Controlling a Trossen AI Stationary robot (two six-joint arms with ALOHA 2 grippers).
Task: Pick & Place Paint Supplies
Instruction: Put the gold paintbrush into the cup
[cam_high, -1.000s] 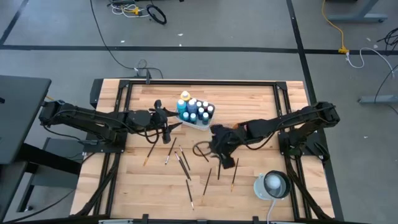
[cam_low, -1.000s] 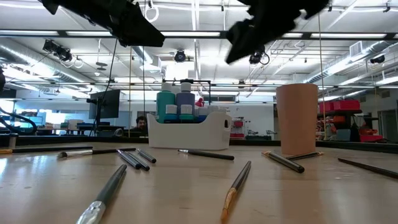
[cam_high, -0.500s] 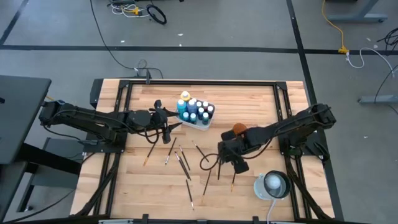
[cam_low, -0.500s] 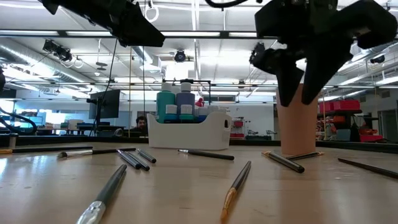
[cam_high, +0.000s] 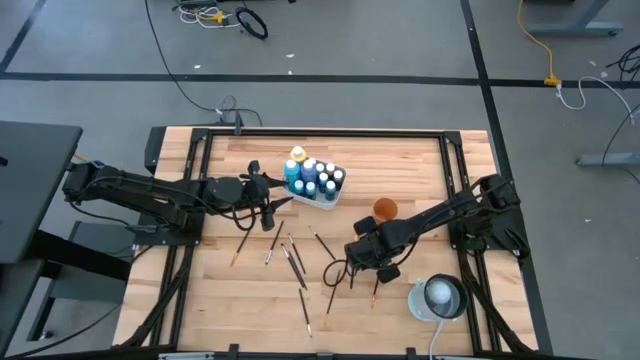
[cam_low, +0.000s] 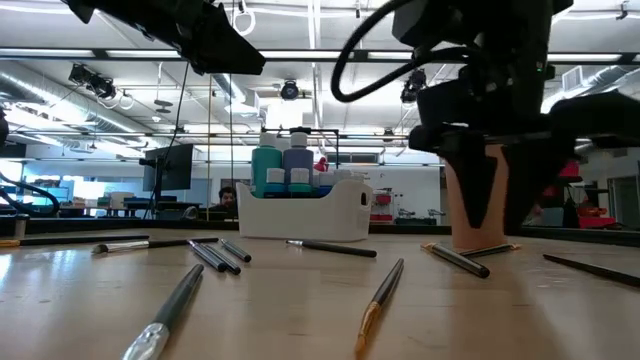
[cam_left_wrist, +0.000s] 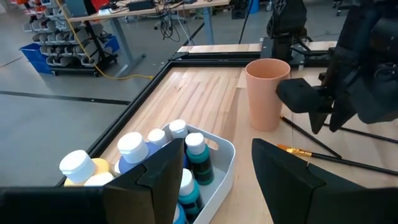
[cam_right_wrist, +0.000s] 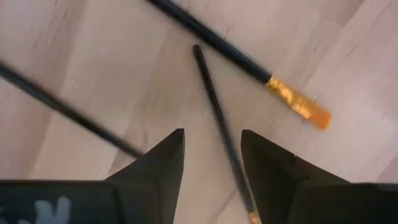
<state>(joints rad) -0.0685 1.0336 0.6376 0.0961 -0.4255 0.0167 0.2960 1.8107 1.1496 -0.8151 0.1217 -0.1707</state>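
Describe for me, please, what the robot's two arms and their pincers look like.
Both arms are dark, slim and jointed, with black cables looping alongside the links. The left pincer and the right pincer each have two flat, matte black, wedge-shaped fingers. Faint white lettering shows on the right wrist body.

Right arm drops toward loose brushes
Right gripper (cam_high: 366, 262) swings from beside the tray (cam_high: 322, 199) toward 5 o'clock, uncovering the cup (cam_high: 385, 209), now low over a paintbrush (cam_right_wrist: 219, 118), fingers narrowing.
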